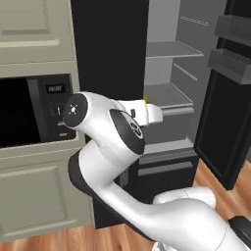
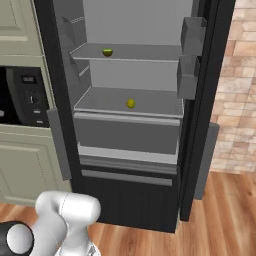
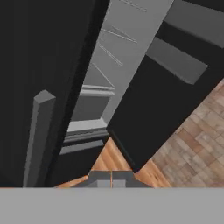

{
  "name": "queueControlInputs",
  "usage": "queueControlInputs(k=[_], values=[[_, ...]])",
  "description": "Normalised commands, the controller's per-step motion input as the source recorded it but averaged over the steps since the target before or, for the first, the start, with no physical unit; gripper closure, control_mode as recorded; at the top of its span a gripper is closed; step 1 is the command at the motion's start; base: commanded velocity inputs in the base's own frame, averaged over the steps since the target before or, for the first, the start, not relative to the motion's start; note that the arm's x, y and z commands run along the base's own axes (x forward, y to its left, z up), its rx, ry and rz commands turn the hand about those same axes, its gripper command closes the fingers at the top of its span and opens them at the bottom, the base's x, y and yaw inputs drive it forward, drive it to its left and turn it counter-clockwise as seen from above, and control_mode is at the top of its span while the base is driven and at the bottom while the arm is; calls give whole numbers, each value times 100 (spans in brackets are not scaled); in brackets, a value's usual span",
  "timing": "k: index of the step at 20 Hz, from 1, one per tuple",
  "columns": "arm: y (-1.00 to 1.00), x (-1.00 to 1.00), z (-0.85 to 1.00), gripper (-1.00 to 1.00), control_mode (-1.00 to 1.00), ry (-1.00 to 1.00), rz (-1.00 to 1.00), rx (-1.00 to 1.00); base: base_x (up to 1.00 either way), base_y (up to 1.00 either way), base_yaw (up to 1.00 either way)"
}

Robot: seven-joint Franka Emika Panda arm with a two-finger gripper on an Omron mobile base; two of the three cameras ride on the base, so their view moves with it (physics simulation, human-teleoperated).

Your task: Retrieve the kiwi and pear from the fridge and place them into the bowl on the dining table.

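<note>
The black fridge (image 2: 125, 200) stands with its right door (image 2: 200, 110) swung open and its left door (image 1: 108, 49) open too. On the upper grey shelf rests the bright-green kiwi (image 2: 107, 51). One shelf lower lies the yellow pear (image 2: 130, 103), which also peeks out behind my arm as the pear (image 1: 146, 99). My gripper (image 3: 111, 180) is shut with nothing in it. It hangs outside the fridge, low in front of the opening, looking at the left door's grey handle (image 3: 39, 140) and the open right door. The bowl and dining table are out of view.
A built-in black microwave (image 1: 19, 112) sits in cream cabinets (image 1: 34, 196) left of the fridge. Door bins (image 2: 189, 75) jut from the open right door. Wood floor (image 2: 220, 215) spreads in front, and a brick wall (image 2: 240, 75) lies to the right.
</note>
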Motion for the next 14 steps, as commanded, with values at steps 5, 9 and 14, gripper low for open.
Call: queueControlInputs(k=[5,9,14], values=[[-100,-3,84,100,-100,1,-8,11,0,0,0],[-63,6,6,100,-100,22,0,4,0,0,0],[-2,8,-74,-100,-100,18,0,0,0,0,0]])
